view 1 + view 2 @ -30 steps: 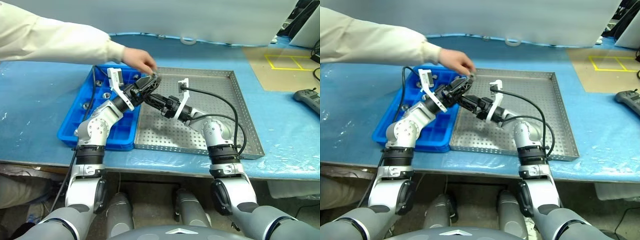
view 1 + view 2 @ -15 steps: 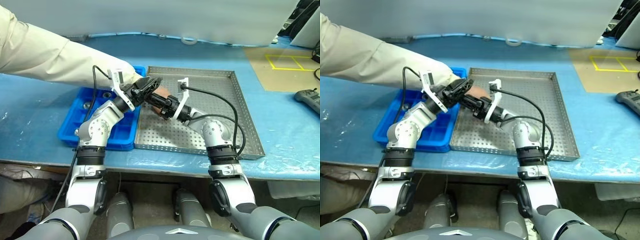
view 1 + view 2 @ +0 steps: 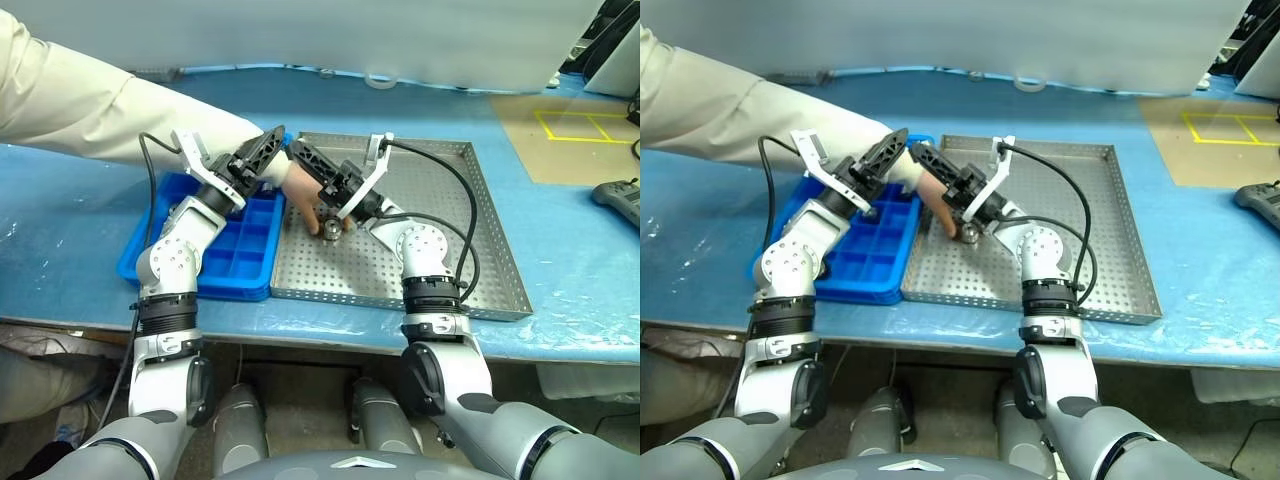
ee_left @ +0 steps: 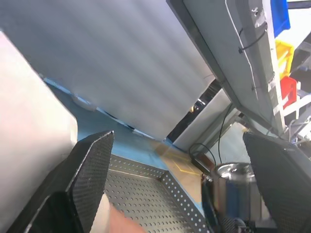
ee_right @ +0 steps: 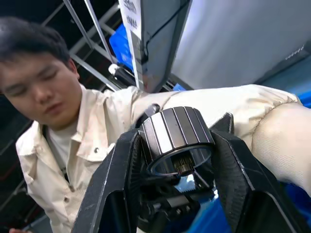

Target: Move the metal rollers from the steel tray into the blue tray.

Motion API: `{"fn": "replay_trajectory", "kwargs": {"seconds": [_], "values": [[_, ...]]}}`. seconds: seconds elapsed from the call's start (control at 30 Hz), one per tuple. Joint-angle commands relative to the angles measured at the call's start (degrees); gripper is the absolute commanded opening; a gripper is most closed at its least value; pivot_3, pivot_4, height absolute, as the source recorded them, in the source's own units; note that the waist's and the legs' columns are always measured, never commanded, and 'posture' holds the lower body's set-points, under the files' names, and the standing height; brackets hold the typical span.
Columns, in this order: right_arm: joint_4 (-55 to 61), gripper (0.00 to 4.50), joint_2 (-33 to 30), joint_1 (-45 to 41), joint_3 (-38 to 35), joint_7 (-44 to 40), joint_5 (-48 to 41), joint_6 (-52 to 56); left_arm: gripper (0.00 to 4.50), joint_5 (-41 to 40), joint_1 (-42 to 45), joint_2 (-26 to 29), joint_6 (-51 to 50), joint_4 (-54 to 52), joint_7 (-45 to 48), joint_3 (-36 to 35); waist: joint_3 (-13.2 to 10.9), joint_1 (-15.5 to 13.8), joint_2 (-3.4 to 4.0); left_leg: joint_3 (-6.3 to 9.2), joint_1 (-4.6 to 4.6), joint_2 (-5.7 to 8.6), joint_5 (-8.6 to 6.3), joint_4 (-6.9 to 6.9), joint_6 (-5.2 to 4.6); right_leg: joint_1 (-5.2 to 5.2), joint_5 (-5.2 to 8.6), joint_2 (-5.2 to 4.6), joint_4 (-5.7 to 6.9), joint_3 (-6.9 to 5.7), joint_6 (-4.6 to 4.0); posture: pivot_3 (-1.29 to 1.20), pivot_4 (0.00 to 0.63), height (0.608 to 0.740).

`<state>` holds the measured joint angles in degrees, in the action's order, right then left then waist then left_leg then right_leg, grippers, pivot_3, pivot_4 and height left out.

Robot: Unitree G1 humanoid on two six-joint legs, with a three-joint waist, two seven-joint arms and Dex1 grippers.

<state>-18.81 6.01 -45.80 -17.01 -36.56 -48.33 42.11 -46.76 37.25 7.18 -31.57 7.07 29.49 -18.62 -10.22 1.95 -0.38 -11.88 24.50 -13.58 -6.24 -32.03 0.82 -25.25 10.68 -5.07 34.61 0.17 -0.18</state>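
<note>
Overall light: bright and even, white indoor light from above; no dark corners on the blue table cover (image 3: 80,210).
Shadows: soft and short; a faint shadow lies on the steel tray (image 3: 450,250) under the arms.
Glare: mild shine on the wrinkled table cover near the front edge; bright reflection bands on the metal roller (image 5: 176,138) in the right wrist view.
Sharpness, head views: clear in the middle, a little softer at the far edges.
Blur, left wrist view: a pale sleeve (image 4: 29,121) very close to the lens is out of focus; the background is hazy.
Right wrist view: roller sharp, the person (image 5: 53,131) behind it soft, dark background.
</note>
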Motion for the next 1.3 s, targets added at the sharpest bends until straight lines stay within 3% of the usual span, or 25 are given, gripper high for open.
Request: {"fn": "replay_trajectory", "kwargs": {"seconds": [0.03, 0.23, 0.43, 0.6, 0.83, 1.1, 1.2, 1.3], "values": [[-0.1, 1.73, 0.1, -2.0, -2.4, 1.0, -3.8, -0.1, 4.5, -1.5, 1.8, 0.0, 1.0, -1.4, -0.2, -0.6, 0.0, 0.0, 0.0, 0.0, 0.01, -0.01, 0.01, 0.01, 0.01, -0.01, 0.0, 0.0, 0.0, 0.0, 0.0, -0.4, 0.15, 0.74], [1.4, 1.73, -1.9, -1.0, 0.7, -1.1, -2.3, 0.4, 4.5, -1.8, 1.9, 0.1, 1.1, -1.6, -0.2, -0.6, 0.0, 0.0, 0.0, 0.0, 0.01, -0.01, 0.02, 0.05, 0.03, -0.02, 0.0, 0.0, -0.01, 0.0, 0.0, -0.4, 0.15, 0.74], [1.8, 1.73, -6.2, 2.3, 16.3, -4.8, 12.5, -4.7, 4.5, -1.1, 3.2, 2.2, 3.3, -0.5, -0.3, -2.3, 0.0, -0.1, 0.0, 0.02, -0.01, -0.02, 0.07, 0.12, 0.12, -0.03, 0.0, 0.01, -0.04, -0.01, 0.01, -0.4, 0.15, 0.74], [0.8, 1.73, -5.0, 2.2, 21.9, -3.4, 20.1, -11.0, 4.5, 3.1, 4.0, 4.3, 9.3, 1.5, -1.7, -3.1, 0.0, -0.1, -0.02, 0.04, 0.05, -0.01, 0.11, 0.19, 0.18, -0.09, 0.02, 0.02, -0.05, -0.01, 0.03, -0.4, 0.15, 0.74], [-3.1, 1.73, -4.6, 0.2, 28.4, -3.2, 30.5, -18.7, 4.5, 15.7, 3.4, 7.9, 23.4, 8.5, -7.2, -2.6, 0.0, 0.1, -0.04, 0.1, 0.09, -0.02, 0.11, 0.19, 0.18, -0.1, 0.01, 0.02, -0.05, -0.02, 0.03, -0.38, 0.15, 0.74], [-7.0, 1.73, -7.2, 0.7, 35.3, -7.1, 39.3, -23.5, 4.5, 17.6, 0.7, 7.8, 24.7, 6.9, -7.9, -1.8, 0.0, -0.9, -0.05, 0.15, 0.2, -0.05, 0.11, 0.11, 0.17, -0.1, 0.0, 0.0, 0.01, -0.01, 0.01, -0.36, 0.15, 0.74], [-7.6, 2.75, -7.6, 1.1, 35.2, -7.0, 40.6, -24.5, 4.5, 18.0, 0.0, 7.9, 24.2, 6.6, -7.8, -1.0, 0.0, -1.0, -0.05, 0.14, 0.11, -0.07, 0.12, 0.11, 0.19, -0.08, 0.0, 0.01, 0.09, -0.01, 0.01, -0.36, 0.15, 0.74], [-8.1, 3.36, -7.9, 0.5, 31.5, -6.1, 38.9, -24.2, 4.5, 18.4, -0.3, 8.0, 23.3, 6.2, -6.0, 0.9, 0.0, -1.0, -0.06, 0.14, -0.09, -0.05, 0.13, 0.08, 0.2, 0.06, 0.0, 0.01, 0.12, 0.0, 0.01, -0.37, 0.15, 0.74]]}}
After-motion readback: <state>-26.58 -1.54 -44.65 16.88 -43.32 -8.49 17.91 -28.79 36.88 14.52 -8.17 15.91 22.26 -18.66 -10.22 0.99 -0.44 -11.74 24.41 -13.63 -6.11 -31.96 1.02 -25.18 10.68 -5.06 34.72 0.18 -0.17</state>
